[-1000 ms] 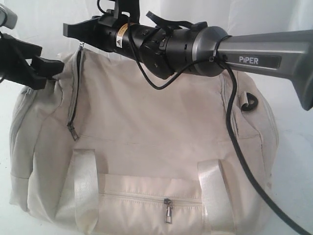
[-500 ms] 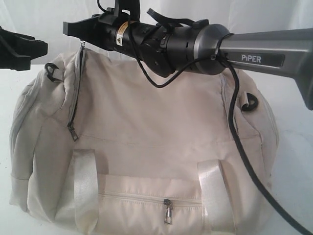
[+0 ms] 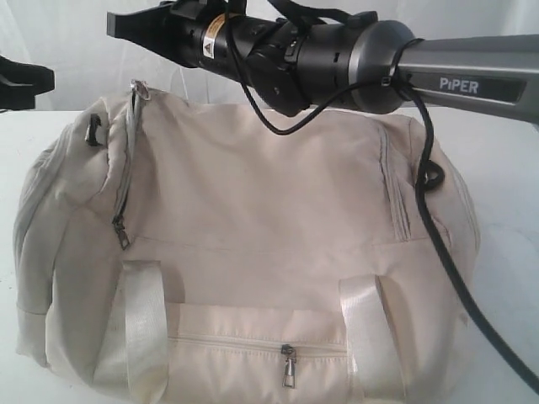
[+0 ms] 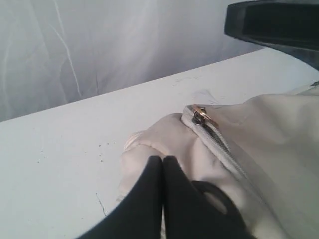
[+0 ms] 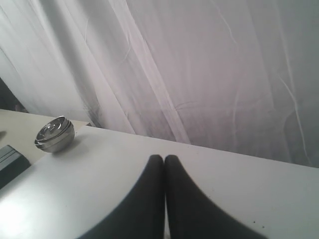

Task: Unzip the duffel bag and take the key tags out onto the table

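Note:
The cream duffel bag (image 3: 253, 236) fills the exterior view, with its main zipper (image 3: 126, 160) running down the left end and a brass ring pull (image 3: 140, 87) at the top. The front pocket zip (image 3: 289, 366) is closed. No key tags show in any view. My left gripper (image 3: 42, 82) hangs shut and empty just off the bag's left end; its wrist view shows the shut fingertips (image 4: 163, 159) over the bag's end (image 4: 174, 144) near the ring pull (image 4: 199, 114). My right gripper (image 3: 114, 23) reaches across above the bag, shut and empty (image 5: 164, 158).
The white table (image 5: 99, 179) stretches behind the bag to a white curtain (image 5: 199, 64). Stacked steel bowls (image 5: 55, 133) and a dark flat object (image 5: 7, 162) sit at its far side. The right arm's black cable (image 3: 438, 244) drapes over the bag's right end.
My left gripper has pulled away leftward from the bag's left end, which has sagged lower. The right arm has risen slightly above the bag.

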Controlling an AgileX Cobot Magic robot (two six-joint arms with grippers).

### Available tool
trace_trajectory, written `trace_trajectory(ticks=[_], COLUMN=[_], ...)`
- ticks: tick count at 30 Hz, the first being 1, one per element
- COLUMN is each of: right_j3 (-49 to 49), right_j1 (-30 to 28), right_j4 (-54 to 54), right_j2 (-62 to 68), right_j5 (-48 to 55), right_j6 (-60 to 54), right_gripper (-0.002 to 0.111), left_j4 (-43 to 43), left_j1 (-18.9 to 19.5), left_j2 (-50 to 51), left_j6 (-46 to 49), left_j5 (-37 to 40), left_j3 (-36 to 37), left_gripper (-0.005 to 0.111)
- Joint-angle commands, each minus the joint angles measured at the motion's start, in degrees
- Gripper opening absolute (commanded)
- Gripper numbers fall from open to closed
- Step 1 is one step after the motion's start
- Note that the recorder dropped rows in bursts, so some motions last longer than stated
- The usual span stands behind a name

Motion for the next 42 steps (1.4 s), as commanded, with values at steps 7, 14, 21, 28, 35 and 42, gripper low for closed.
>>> trace_trajectory(ticks=[7, 14, 21, 28, 35, 42], right_j3=[-0.6, -0.6, -0.6, -0.5, -0.5, -0.5], right_j1=[-0.7, -0.7, -0.7, -0.7, -0.7, 0.5], right_j4=[-0.1, -0.1, 0.1, 8.8, 2.6, 2.6], right_j2=[-0.9, -0.9, -0.6, -0.3, -0.3, -0.3], right_j5=[-0.9, 0.8, 12.6, 13.9, 21.6, 20.9], right_j6=[-0.6, -0.6, 0.6, -0.1, -25.6, -39.7], right_gripper=[0.0, 0.0, 0.0, 0.0, 0.0, 0.0], left_j4=[0.5, 0.5, 0.5, 0.5, 0.5, 0.5], left_j1=[4.0, 3.9, 1.8, 0.3, 0.3, 0.3], left_j2=[-0.6, -0.5, 0.5, 3.2, 3.6, 3.6], left_j6=[-5.7, -3.5, -3.5, -3.2, -1.7, 0.2], left_j5=[-7.8, -8.2, -5.2, -3.3, -2.1, -1.9], left_j3=[2.9, 7.0, 7.4, 7.4, 7.4, 7.4], left_gripper=[0.027, 0.065, 0.068, 0.047, 0.002, 0.0])
